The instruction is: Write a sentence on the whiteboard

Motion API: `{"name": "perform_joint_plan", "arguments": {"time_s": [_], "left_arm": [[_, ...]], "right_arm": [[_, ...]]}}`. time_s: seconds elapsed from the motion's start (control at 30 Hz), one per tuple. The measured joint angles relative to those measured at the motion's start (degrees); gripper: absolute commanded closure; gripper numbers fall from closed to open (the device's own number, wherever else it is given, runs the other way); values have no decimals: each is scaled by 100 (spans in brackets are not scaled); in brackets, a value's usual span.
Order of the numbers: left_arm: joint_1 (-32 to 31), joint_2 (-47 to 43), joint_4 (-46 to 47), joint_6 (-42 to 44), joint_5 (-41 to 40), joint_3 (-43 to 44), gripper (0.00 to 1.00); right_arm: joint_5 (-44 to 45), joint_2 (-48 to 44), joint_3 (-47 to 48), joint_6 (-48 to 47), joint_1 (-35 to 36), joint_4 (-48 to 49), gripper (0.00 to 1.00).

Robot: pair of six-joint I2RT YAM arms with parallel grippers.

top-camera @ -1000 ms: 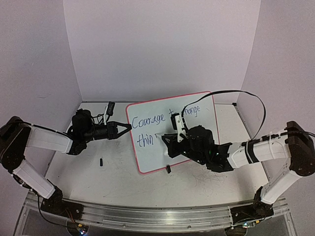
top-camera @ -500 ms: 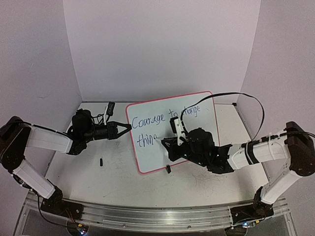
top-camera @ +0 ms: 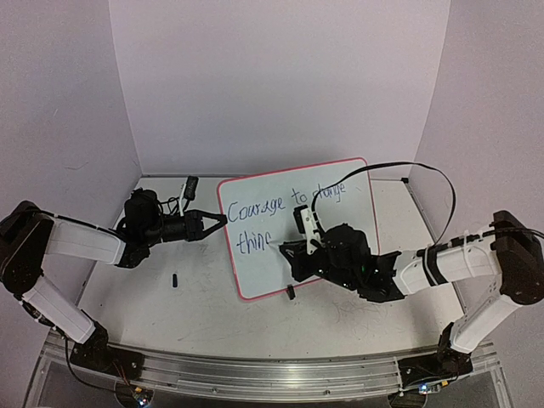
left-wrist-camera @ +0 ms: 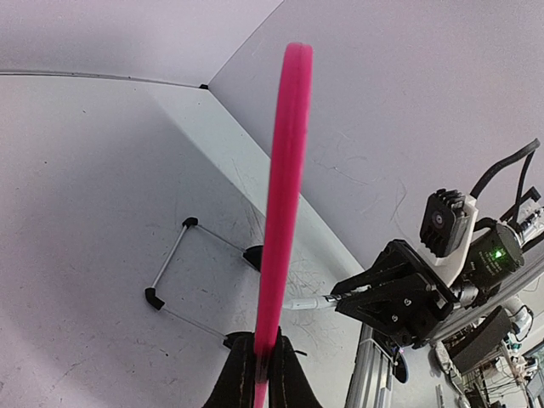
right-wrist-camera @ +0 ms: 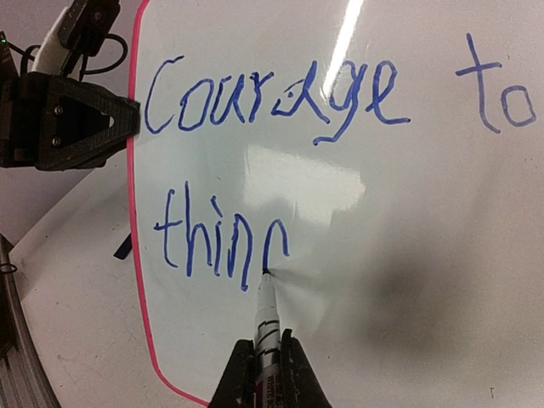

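The left gripper (top-camera: 217,219) has not moved in the last second. Its jaws are clamped on the board's (top-camera: 259,274) left rim, which in its wrist view rises as a pink edge straight ahead of the fingers and keeps the board propped.

On the board, the sentence (right-wrist-camera: 272,98) has grown. Line 1, above the pen tip, reads "Courage to change", and the "to" is now uncovered. Line 2 read "thin" 1 second ago. It now has a fresh open curve at its end, probably the start of the "g".

The marker (right-wrist-camera: 266,319) touches the board at the foot of that curve, with the finished letters to the left of its tip. The right gripper (right-wrist-camera: 265,364) is closed on the marker's barrel and has slid slightly down the board. By my reading only "gs." remains, so the task is nearly done.
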Motion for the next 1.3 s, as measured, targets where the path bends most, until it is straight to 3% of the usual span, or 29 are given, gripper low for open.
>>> {"name": "perform_joint_plan", "arguments": {"time_s": [0.73, 1.3], "left_arm": [[0, 0, 2, 1, -19, 0, 100], [0, 0, 0, 2, -20, 0, 100]], "right_arm": [[170, 0, 202, -67, -59, -43, 100], [35, -26, -254, 181, 135, -15, 100]]}}
